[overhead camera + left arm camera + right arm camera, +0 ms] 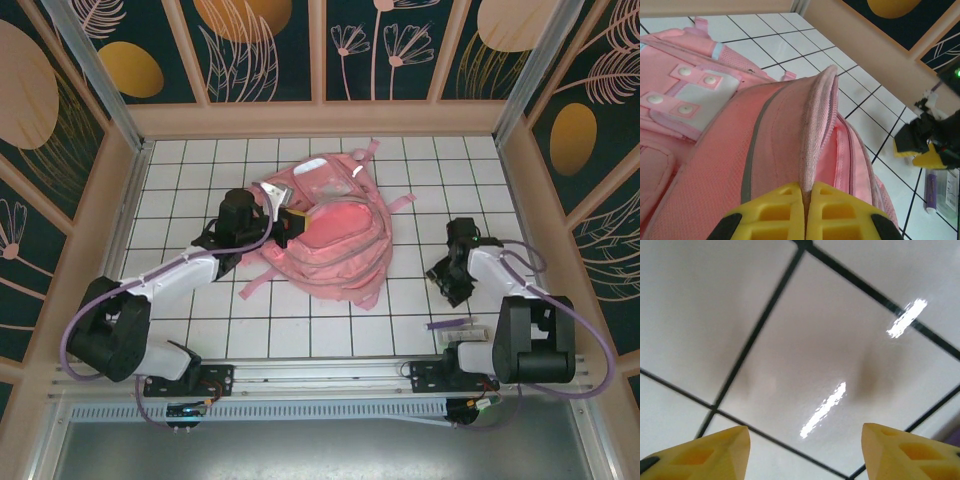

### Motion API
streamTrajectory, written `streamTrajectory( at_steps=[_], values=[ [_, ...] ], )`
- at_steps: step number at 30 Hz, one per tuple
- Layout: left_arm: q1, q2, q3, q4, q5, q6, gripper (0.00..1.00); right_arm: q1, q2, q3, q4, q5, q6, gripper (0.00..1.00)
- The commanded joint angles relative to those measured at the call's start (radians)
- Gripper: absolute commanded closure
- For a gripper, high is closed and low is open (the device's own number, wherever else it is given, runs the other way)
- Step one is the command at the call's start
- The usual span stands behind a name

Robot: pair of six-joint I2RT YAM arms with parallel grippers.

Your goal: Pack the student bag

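Purple pen (450, 323) — on tiled table (330, 322).

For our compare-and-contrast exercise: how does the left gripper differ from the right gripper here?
The left gripper has its jaws shut on a pink fold of the backpack; the right gripper has its jaws apart with nothing between them. The left gripper sits at the backpack; the right gripper hangs over bare table, apart from it. Both have yellow jaws.

Count on bench (300, 320): one pink backpack (325, 235); one purple pen (450, 324); one small clear item (468, 341) next to it, kind unclear. Two tools: left tool (806, 190), right tool (805, 432).
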Motion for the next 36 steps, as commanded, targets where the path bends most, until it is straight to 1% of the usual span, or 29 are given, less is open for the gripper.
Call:
streamTrajectory(
  at_steps=[1,4,7,9,10,13,15,17,21,26,28,29,30,32,33,36],
  values=[
    [-0.007,0.022,0.047,0.047,0.068,-0.015,1.0,-0.008,-0.008,0.076,-0.232,0.068,0.06,0.34],
    [-0.007,0.027,0.054,0.018,0.076,0.026,1.0,-0.007,-0.062,0.049,-0.336,0.033,0.146,0.32],
    [-0.007,0.021,0.059,-0.019,0.062,0.076,1.0,0.007,-0.134,0.026,-0.363,-0.084,0.245,0.3],
    [-0.006,0.017,0.059,-0.034,0.045,0.101,1.0,0.046,-0.16,0.001,-0.337,-0.186,0.323,0.3],
    [-0.007,0.016,0.06,-0.041,0.04,0.112,1.0,0.078,-0.164,-0.005,-0.333,-0.206,0.377,0.3],
    [-0.007,0.023,0.07,-0.055,0.042,0.127,1.0,0.164,-0.15,-0.012,-0.326,-0.177,0.491,0.32],
    [-0.006,0.027,0.08,-0.065,0.046,0.134,1.0,0.197,-0.131,-0.037,-0.304,-0.172,0.536,0.33],
    [-0.006,0.027,0.091,-0.074,0.044,0.135,1.0,0.216,-0.119,-0.072,-0.264,-0.179,0.563,0.33],
    [-0.007,0.013,0.109,-0.09,0.039,0.138,1.0,0.235,-0.117,-0.127,-0.21,-0.121,0.62,0.35],
    [-0.007,0.004,0.151,-0.152,0.031,0.164,1.0,0.259,-0.11,-0.221,-0.101,-0.104,0.69,0.36],
    [-0.006,0.001,0.166,-0.17,0.025,0.168,1.0,0.265,-0.108,-0.244,-0.052,-0.078,0.697,0.45],
    [-0.007,-0.003,0.17,-0.172,0.023,0.165,1.0,0.266,-0.107,-0.248,-0.035,-0.059,0.702,0.55],
    [-0.006,-0.006,0.169,-0.169,0.019,0.16,1.0,0.266,-0.109,-0.248,-0.017,-0.036,0.7,0.61],
    [-0.007,-0.013,0.165,-0.163,0.009,0.148,1.0,0.267,-0.109,-0.239,0.01,0.005,0.683,0.7],
    [-0.007,-0.015,0.162,-0.161,0.004,0.142,1.0,0.268,-0.109,-0.232,0.023,0.023,0.666,0.73],
    [-0.006,-0.023,0.154,-0.157,-0.013,0.12,1.0,0.269,-0.103,-0.213,0.074,0.045,0.598,0.77]
  ],
)
